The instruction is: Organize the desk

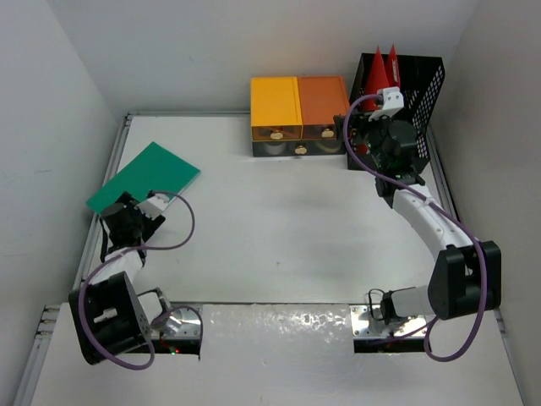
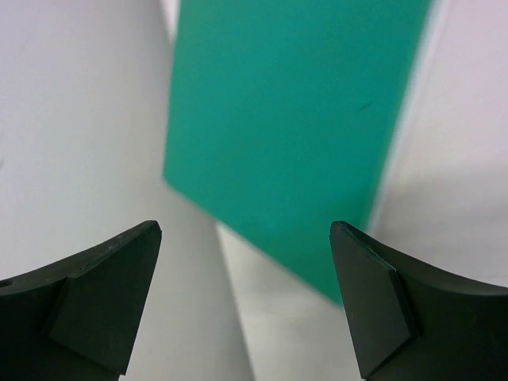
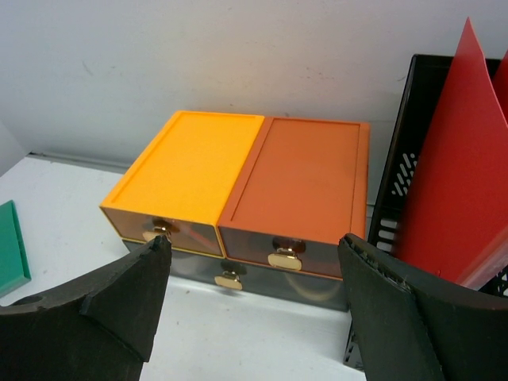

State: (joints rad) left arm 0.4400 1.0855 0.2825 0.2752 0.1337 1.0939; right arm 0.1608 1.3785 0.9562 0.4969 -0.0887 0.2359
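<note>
1. White walls close off the far, left and right sides of the table (image 1: 279, 228), which fills the whole workspace, with both arm bases at its near edge.
2. The left fingers (image 2: 103, 302) are spread apart with nothing between them. They are aimed at a green sheet (image 1: 144, 176) near the left edge, toward the far-left corner.
3. The right fingers (image 3: 413, 317) are likewise released and empty. They are held at the far-right corner, just before an orange-and-yellow drawer unit (image 1: 300, 114) and a black mesh rack (image 1: 414, 93) holding red folders (image 1: 380, 72).
4. A slip is judged likely at the green sheet: it is thin and seems to jut past the left edge, so a push from the fingers could send it off the table.
5. A knock is also possible at the far-right corner, where little room is left between the arm, the rack and the drawers.
6. The table is seen as a large, flat, white rectangle bounded by thin metal rails (image 1: 118, 161), mostly bare in the middle.
</note>
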